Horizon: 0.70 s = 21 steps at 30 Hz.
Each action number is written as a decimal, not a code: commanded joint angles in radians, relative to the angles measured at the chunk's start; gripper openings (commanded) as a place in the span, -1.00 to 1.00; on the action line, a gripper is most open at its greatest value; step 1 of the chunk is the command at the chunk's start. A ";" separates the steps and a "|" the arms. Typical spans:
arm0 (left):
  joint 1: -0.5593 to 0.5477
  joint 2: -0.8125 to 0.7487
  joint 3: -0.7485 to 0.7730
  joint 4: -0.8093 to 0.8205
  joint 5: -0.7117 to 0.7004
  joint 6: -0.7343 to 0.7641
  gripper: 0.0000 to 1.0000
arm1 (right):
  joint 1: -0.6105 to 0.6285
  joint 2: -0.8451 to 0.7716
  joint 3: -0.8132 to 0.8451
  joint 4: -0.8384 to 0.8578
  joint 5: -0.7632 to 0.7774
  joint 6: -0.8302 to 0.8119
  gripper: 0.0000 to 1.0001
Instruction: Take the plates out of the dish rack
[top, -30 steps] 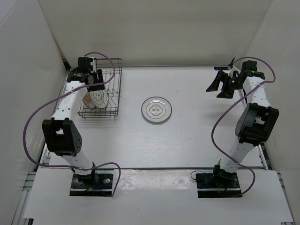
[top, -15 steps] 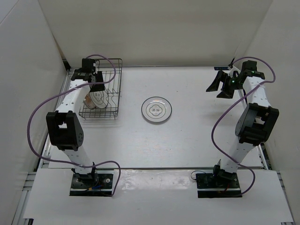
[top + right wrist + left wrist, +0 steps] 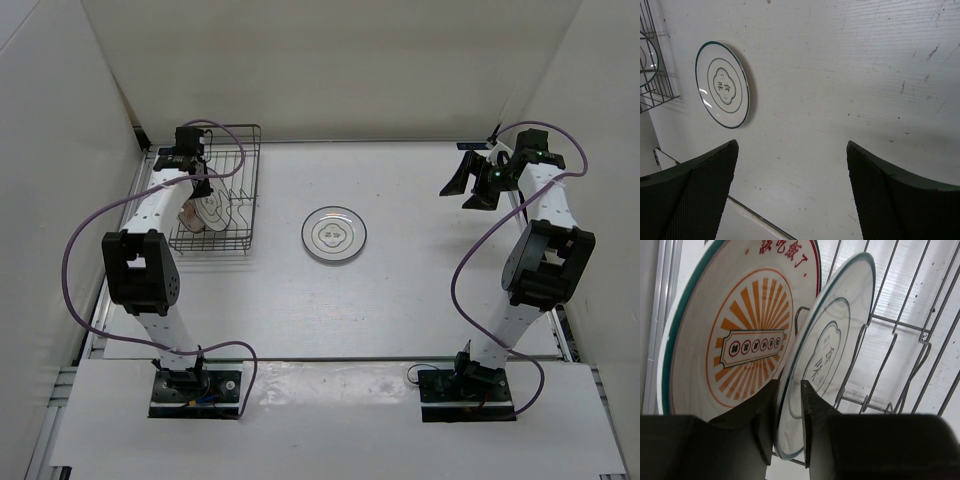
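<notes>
The dish rack (image 3: pixel 243 150) stands at the far left and holds two upright plates (image 3: pixel 208 212). The left wrist view shows them close up: an orange sunburst plate (image 3: pixel 740 345) on the left and a white plate with a dark rim line (image 3: pixel 832 335) beside it, among the rack's wires (image 3: pixel 900 324). My left gripper (image 3: pixel 200 188) (image 3: pixel 789 385) has one finger on each face of the white plate's lower rim, closing on it. A third white plate (image 3: pixel 334 234) (image 3: pixel 722 84) lies flat mid-table. My right gripper (image 3: pixel 465 188) (image 3: pixel 791 145) hangs wide open over bare table at the far right, holding nothing.
White walls enclose the table on the left, back and right. The rack sits close to the left wall, and one of its corners (image 3: pixel 665 98) shows in the right wrist view. Purple cables loop from both arms.
My left arm has shifted slightly over the rack and lowered, and its jaws have narrowed from wide open onto the white plate's rim. The right arm has stayed still.
</notes>
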 commanded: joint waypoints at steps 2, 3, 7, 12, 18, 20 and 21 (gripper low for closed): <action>-0.003 -0.028 0.010 0.039 0.004 -0.001 -0.38 | -0.005 0.020 0.041 -0.007 -0.017 -0.028 0.80; -0.003 -0.031 0.010 0.039 0.001 -0.003 -0.42 | -0.007 0.015 0.049 -0.009 -0.017 -0.013 0.80; -0.003 -0.039 0.025 0.033 0.001 -0.009 -0.56 | -0.005 0.029 0.066 -0.016 -0.026 -0.015 0.80; -0.007 -0.065 0.055 0.037 -0.001 -0.008 -0.66 | -0.007 0.036 0.075 -0.020 -0.034 -0.012 0.80; -0.007 -0.135 0.096 0.077 0.004 0.011 -0.68 | -0.005 0.043 0.078 -0.023 -0.049 -0.013 0.80; -0.007 -0.149 0.103 0.100 0.013 0.014 -0.68 | -0.004 0.047 0.078 -0.021 -0.051 -0.011 0.80; -0.009 -0.177 0.100 0.105 0.019 0.014 -0.70 | -0.005 0.046 0.078 -0.020 -0.052 -0.008 0.80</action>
